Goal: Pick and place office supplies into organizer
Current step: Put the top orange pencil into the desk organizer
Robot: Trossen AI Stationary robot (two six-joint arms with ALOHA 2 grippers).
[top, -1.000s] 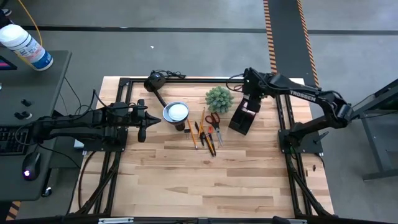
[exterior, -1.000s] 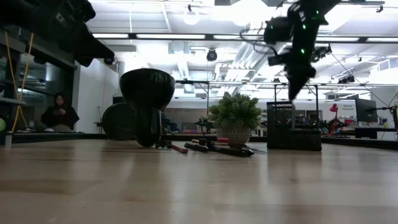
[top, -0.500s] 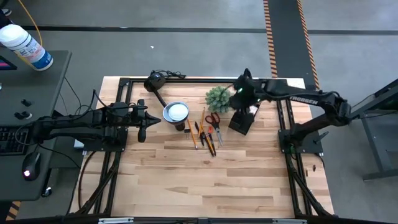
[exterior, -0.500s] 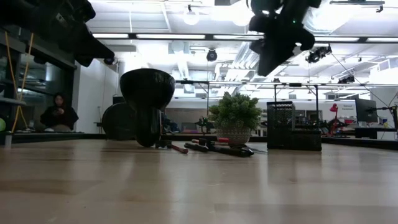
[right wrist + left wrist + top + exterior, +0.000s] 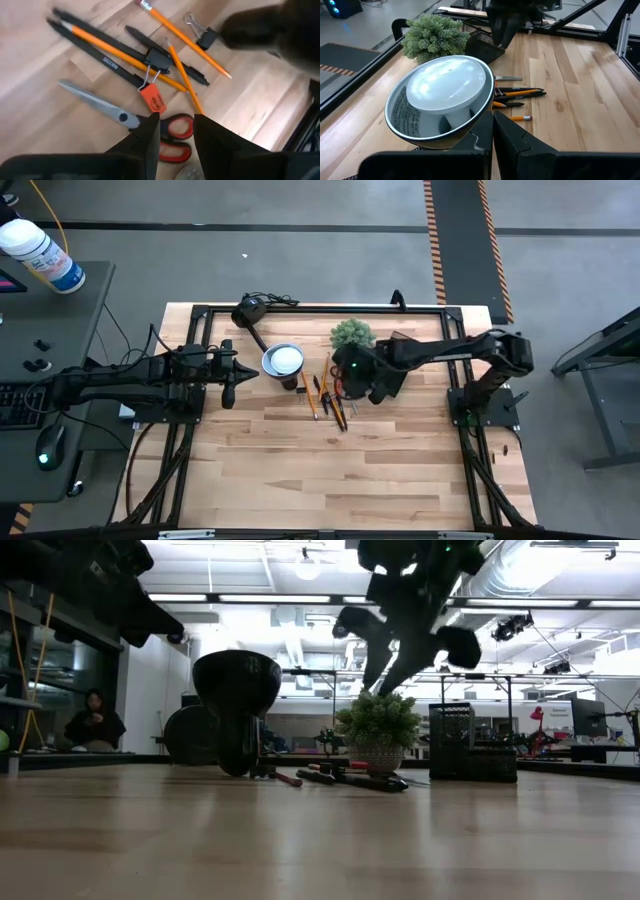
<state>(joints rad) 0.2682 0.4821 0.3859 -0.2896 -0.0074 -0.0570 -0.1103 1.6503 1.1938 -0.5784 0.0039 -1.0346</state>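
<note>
The step in hand looks like the reach for a first pick: the right gripper (image 5: 174,131) hangs over the loose pile of supplies in the middle of the light wooden table (image 5: 330,470), with nothing yet lifted. Seen from its wrist, its 2 dark fingers (image 5: 145,135) stand partly apart and empty, straddling the red plastic handles of the steel-bladed scissors (image 5: 150,122) below them. Whether the tips touch anything cannot be told; from table height the gripper appears well above the wood.

Beside the scissors lie thin orange pencils (image 5: 182,32), dark pens (image 5: 95,47), and a small black binder clip (image 5: 202,35). The black rectangular mesh organizer (image 5: 388,375) stands just beside the pile, next to the small green spiky plant (image 5: 351,335), under the right arm.

Next, I judge, the gripper must come straight down and close across the scissor handles (flat against the wood, so a shallow bite could slip), then carry them the short way to the organizer.

The left gripper (image 5: 492,132) waits at the table's left edge, fingers pressed together and holding nothing, facing the round white-faced head of the black desk lamp (image 5: 442,95).
</note>
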